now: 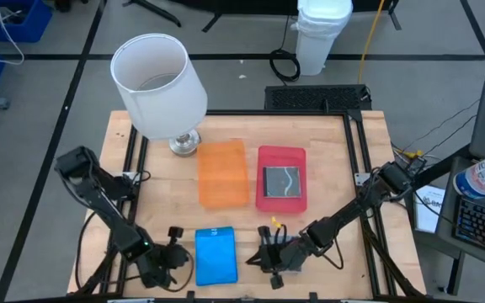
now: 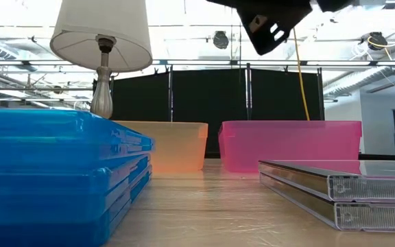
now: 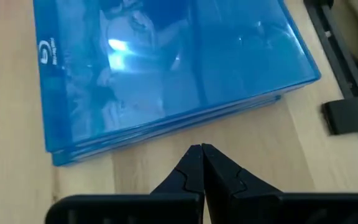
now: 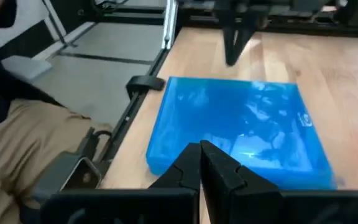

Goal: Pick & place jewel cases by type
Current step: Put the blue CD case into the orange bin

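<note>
Blue translucent plastic jewel cases (image 1: 215,255) are sitting in a neat stack at the near edge of the wooden table (image 1: 335,168), right between the two arms. From the low view it looks like about three of them piled flat. So that pile hasn't been sorted yet, as far as I can tell.

What's done: a clear jewel case with a dark grey inside (image 1: 281,182) is lying flat in the shallow red plastic tray (image 1: 281,156) at mid-table. The low view shows two more stacked on the bare table in front of that tray. The flat orange plastic tray (image 1: 222,172) just beside it on the left looks to have nothing in it. My read is the clear ones are only partly handled and the blue ones go in the orange tray next, so still early-ish.

Orientation: the blue stack is slightly longer than wide, with its long axis running from the near edge toward the trays, pretty much square with the table. The clear case sits square in its tray too.

The left gripper (image 3: 201,152) is just beside the blue stack's left edge, low over the table, fingers pinched fully together and holding nothing. The right gripper (image 4: 201,149) is on the stack's other side, also fully closed and empty.

Further out, a white-shaded table lamp (image 1: 160,84) stands at the far left corner.
</note>
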Robot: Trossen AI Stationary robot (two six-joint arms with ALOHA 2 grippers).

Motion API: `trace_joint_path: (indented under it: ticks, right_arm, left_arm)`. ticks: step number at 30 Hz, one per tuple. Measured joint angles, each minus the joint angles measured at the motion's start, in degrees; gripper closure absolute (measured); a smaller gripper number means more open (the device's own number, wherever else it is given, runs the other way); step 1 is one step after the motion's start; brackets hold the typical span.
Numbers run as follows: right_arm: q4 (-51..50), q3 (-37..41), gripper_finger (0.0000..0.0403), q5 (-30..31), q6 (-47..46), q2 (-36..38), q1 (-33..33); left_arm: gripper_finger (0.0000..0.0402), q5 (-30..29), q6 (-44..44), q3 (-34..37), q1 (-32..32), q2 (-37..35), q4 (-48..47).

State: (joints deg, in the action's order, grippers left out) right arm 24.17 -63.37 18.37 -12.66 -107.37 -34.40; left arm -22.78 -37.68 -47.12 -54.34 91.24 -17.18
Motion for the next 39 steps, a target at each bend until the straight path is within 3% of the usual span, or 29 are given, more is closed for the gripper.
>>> trace_joint_path:
  ticks: [6, 15, 22, 39]
  right_arm:
    - [0.9, 0.0, 0.0403, 5.6, -0.2, 0.0, 0.5]
    - [0.3, 0.0, 0.0403, 5.6, 1.0, 0.0, 0.3]
    - [-0.5, 0.0, 0.0403, 5.6, 0.3, 0.0, -0.7]
    - [-0.9, 0.0, 0.0403, 5.6, 1.4, 0.0, -0.9]
  left_arm:
    - [0.0391, 1.8, 1.4, -0.1, 1.9, 0.4, -1.4]
    - [0.0391, 1.8, 4.4, -0.1, 5.4, 0.4, -2.3]
    - [0.0396, 5.1, 6.4, -0.1, 9.5, 0.4, -2.3]
    - [0.0397, 5.3, 9.9, -0.1, 12.7, 0.4, -0.8]
